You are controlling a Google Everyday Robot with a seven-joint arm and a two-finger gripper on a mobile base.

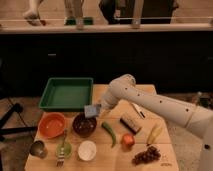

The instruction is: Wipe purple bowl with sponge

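A robot's single white arm (150, 102) reaches in from the right across a wooden tabletop (117, 159), its pincer (96, 109) pressed together on the sponge (90, 111), a small light blue block carried at its tip. The purple bowl (84, 125) sits directly in front of the sponge, on the camera's side and a shade to the left. The sponge is poised at the bowl's far rim, but whether it touches the rim cannot be told from this view. The coming move appears to turn on that short offset: the pincer would need to come down and toward the camera to bring the sponge into the bowl's hollow. The sponge shows a nearly square face, so its long axis cannot be made out. An orange bowl (51, 125) stands just beside the purple one on the left, a green tray (66, 93) lies behind both, and a dark brush (131, 123) rests to the right, under the arm.
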